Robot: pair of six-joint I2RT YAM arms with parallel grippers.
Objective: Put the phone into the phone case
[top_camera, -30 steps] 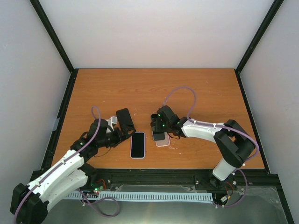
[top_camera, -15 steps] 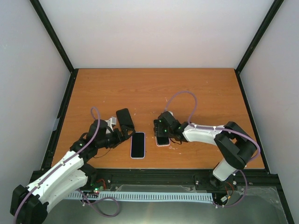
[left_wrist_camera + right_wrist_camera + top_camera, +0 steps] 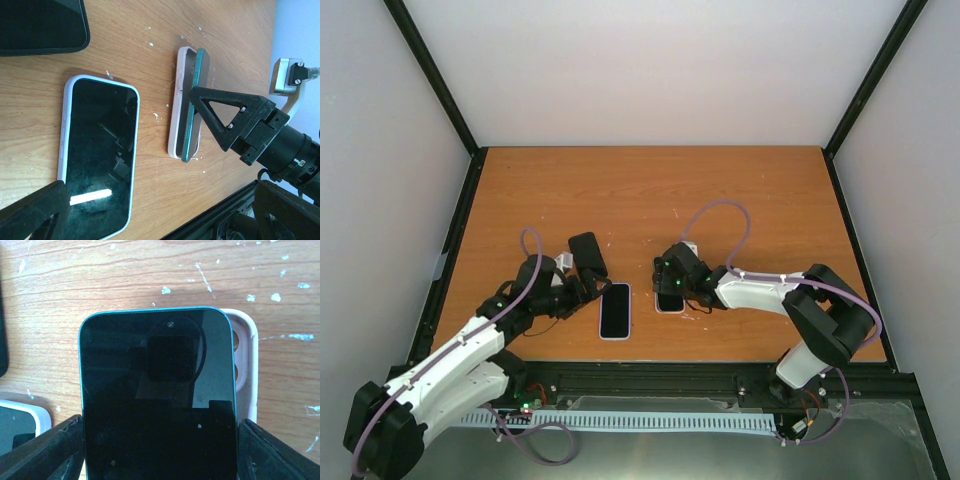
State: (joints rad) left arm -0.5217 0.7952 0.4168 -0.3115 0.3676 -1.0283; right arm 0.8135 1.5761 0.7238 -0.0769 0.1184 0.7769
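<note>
Wood table [image 3: 720,190]: teal phone [image 3: 157,365] in R pincer [image 3: 160,424], tilted over pale case [image 3: 246,365].

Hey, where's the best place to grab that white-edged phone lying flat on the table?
Pinch the white-edged phone across its two long edges near the middle, coming straight down from above. It lies flat, screen up, so only the thin sides offer purchase, and both long sides look free.

Lab cell: white walls [image 3: 650,70], black frame [image 3: 429,70].
</note>
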